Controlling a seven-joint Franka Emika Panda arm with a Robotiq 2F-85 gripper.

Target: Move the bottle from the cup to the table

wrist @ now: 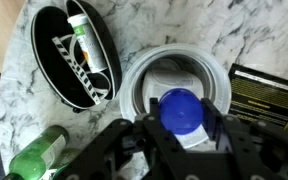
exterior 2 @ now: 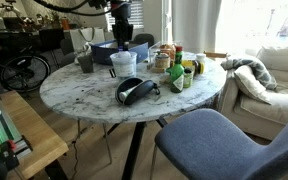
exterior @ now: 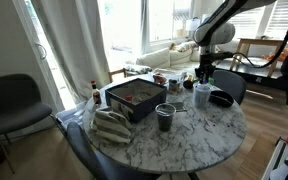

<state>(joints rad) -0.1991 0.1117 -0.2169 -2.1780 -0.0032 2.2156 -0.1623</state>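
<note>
Wrist view: the gripper [wrist: 184, 128] enters from the bottom edge. Its fingers [wrist: 144, 137] are narrowed to the width of the bottle [wrist: 180, 108] and rest against both of its sides. I read this as a closed grasp on the bottle.

Bottle position: the blue cap faces the camera and lies inside the ring of the cup [wrist: 134, 85] rim as seen from above. I cannot tell how deep the bottle base sits in the cup.

Cup position: upright on the table [wrist: 174, 25], directly below the gripper in both exterior views [exterior: 202, 96] [exterior 2: 123, 64].

Adjacent items, wrist view:
- An open black oval case [wrist: 34, 45] lies just beside the cup, with a white tube [wrist: 89, 40] inside it.
- A green bottle [wrist: 39, 155] lies near the case.
- A dark box [wrist: 269, 95] with yellow print lies beside the cup, on the side away from the case.

In an exterior view, a dark glass cup [exterior: 165, 117] stands apart from the cup, nearer the table edge.
</note>
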